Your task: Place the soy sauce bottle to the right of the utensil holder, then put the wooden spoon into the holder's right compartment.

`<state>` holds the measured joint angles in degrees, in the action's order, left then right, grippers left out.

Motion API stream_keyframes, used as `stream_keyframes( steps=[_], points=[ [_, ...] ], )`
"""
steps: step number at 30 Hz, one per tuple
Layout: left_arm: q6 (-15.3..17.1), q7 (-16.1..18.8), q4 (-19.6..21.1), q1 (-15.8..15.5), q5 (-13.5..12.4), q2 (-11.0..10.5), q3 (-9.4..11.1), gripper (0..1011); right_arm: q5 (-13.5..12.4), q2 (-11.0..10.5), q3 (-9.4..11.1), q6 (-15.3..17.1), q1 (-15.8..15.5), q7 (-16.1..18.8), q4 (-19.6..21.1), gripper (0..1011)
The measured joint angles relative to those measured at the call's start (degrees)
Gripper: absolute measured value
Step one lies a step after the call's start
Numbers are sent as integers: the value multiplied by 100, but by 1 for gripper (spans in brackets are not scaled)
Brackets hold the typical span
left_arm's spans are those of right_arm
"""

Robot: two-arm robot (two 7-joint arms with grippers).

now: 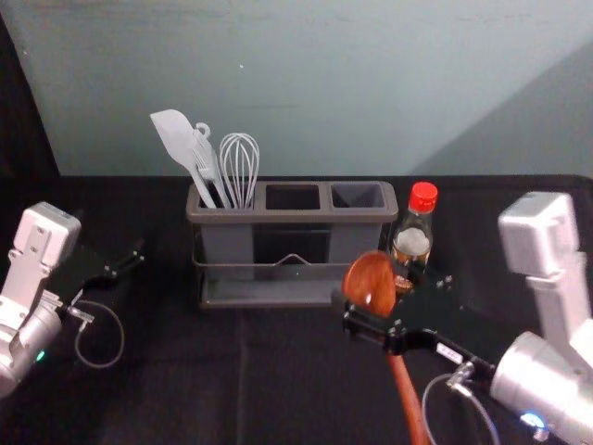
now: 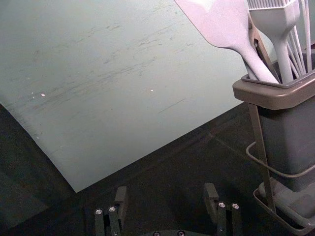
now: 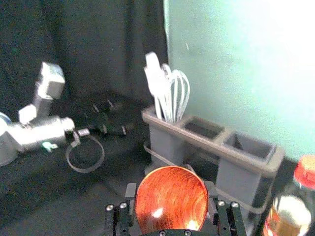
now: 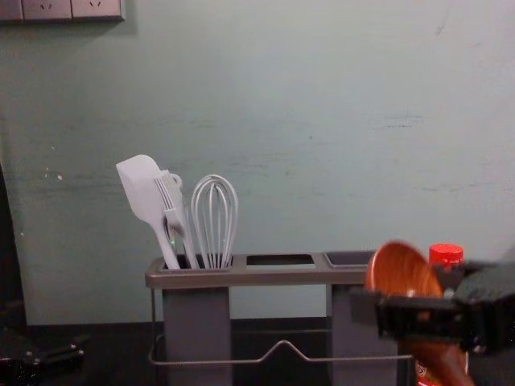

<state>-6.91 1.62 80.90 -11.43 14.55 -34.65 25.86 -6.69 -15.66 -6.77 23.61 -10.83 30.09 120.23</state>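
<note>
The grey-brown utensil holder [image 1: 292,216] stands at the table's middle, white utensils in its left compartment, its middle and right compartments empty. Upright beside its right end is the soy sauce bottle [image 1: 414,232], red-capped, its lower part partly hidden by the right gripper. My right gripper [image 1: 389,298] is in front of the holder's right end, shut on the wooden spoon [image 1: 371,283] near its bowl, handle slanting down. In the right wrist view the spoon bowl [image 3: 171,199] sits between the fingers of the right gripper [image 3: 171,191]. Left of the holder, my left gripper [image 1: 127,260] is idle; its wrist view shows the gripper [image 2: 166,199] open and empty.
A white spatula [image 4: 143,189] and a whisk [image 4: 215,217] rise above the holder's left end. A wire rail [image 4: 282,346] runs along its front. The wall [image 1: 324,83] stands close behind the black-covered table [image 1: 185,380].
</note>
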Motion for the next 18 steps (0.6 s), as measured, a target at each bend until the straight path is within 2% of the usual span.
stream_keyframes(
  steps=[1,2,3,5,7,12,18],
  points=[
    [0,0,0,0,0,0,0,1011,-100,-39,57,-257,-48,84,-8,839],
    [0,0,0,0,0,0,0,1011,-100,-39,57,-257,-48,84,-8,840],
    [0,0,0,0,0,0,0,1012,-209,-86,119,-523,-107,181,-32,840],
    [0,0,0,0,0,0,0,1011,-315,-127,173,-788,-157,280,-67,840],
    [0,0,0,0,0,0,0,1012,-502,-175,269,-1278,-247,418,-145,840],
    [0,0,0,0,0,0,0,1011,-676,-235,356,-1630,-328,503,-217,840],
    [0,0,0,0,0,0,0,1011,-695,-245,363,-1662,-335,508,-227,840]
  ],
)
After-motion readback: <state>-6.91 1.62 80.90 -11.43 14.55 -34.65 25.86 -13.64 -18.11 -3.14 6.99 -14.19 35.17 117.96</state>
